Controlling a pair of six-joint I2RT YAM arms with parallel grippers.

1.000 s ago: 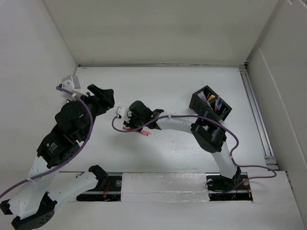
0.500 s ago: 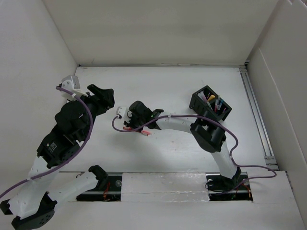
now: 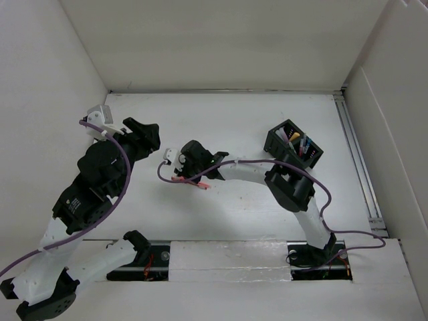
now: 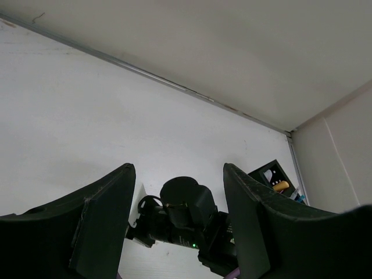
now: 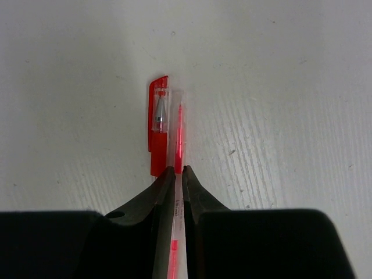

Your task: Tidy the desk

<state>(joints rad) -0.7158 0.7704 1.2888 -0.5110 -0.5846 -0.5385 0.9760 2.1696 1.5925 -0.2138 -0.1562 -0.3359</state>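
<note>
in the last second the right gripper (image 5: 175, 173) barely shifted. it's pinched shut on the red pen (image 5: 179, 131) on the white table (image 3: 254, 114), mid-frame from above. i'd guess a lift toward the black holder (image 3: 294, 148) is next. left gripper (image 4: 178, 174) hangs spread apart. the pen's rear is hidden, and i can't tell if the red cap (image 5: 157, 136) is attached.

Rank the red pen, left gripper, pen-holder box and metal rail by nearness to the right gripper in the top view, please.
1. red pen, in the right gripper.
2. left gripper, on its left.
3. pen-holder box, on its right.
4. metal rail, far right.
</note>
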